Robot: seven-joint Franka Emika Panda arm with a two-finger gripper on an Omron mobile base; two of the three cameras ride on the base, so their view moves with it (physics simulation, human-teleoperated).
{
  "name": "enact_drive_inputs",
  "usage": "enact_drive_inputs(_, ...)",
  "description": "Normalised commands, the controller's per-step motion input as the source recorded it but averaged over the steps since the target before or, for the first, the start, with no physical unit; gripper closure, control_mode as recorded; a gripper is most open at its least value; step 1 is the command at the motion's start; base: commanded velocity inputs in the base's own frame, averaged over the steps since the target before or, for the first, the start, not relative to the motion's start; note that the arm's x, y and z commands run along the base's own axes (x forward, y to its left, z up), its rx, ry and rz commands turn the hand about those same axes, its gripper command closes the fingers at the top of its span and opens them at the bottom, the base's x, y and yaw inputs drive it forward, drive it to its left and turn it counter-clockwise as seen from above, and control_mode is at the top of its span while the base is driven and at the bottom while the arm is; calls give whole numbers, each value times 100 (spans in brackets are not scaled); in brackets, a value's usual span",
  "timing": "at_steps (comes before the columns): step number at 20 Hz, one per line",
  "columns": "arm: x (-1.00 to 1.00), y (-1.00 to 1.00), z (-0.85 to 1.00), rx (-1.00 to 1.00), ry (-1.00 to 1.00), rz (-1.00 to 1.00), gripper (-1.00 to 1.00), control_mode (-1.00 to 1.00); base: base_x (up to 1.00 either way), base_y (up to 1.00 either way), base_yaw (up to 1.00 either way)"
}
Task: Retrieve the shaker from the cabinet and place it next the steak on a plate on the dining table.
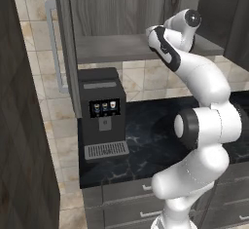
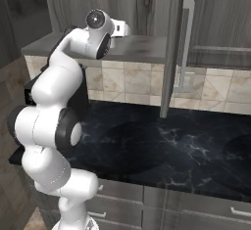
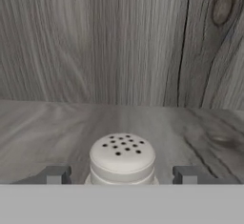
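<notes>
- I have the claw (image 3: 122, 175) reaching into the open cabinet (image 1: 121, 9), its fingertips (image 3: 55, 174) spread wide at about 8 and 4 o'clock in the hand view, released and gripping nothing.
- The shaker (image 3: 122, 158) stands upright on the cabinet's shelf (image 3: 57, 132), at 6 o'clock in the hand view, between the two tips with clear gaps on both sides.
- My main worry: if I close before the fingers reach far enough along the body, they would pinch the rounded cap, and I judge it could squirt out or tip toward the back wall.
- Pushing forward too hard could shove the shaker deeper along the shelf, since nothing braces it.
- If I close off-centre, one tip lands first and slides the shaker sideways.
- The open door (image 2: 171, 48) hangs at 3 o'clock of the arm in the right base view; pulling out on a wide swing could clip its edge or the bar handle (image 2: 185, 43).
- Below the shelf, the coffee machine (image 1: 101, 113) stands on the black tabletop (image 1: 146, 140) at 9 o'clock of the arm; a low retreat might knock it.
- The plate, steak and dining table lie outside these views, so I cannot judge that leg yet.
</notes>
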Motion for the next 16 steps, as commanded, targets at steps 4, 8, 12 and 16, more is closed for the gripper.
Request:
enact_drive_inputs(4, 8, 0, -1, 0, 0, 0, 100, -100, 0, 0, 0)
enact_drive_inputs(8, 0, 0, 0, 1, 0, 0, 100, -100, 0, 0, 0)
enact_drive_inputs(12, -31, -1, 1, 2, -3, 0, 100, -100, 0, 0, 0)
enact_drive_inputs(16, -96, -1, 19, 0, -16, 2, 100, -100, 0, 0, 0)
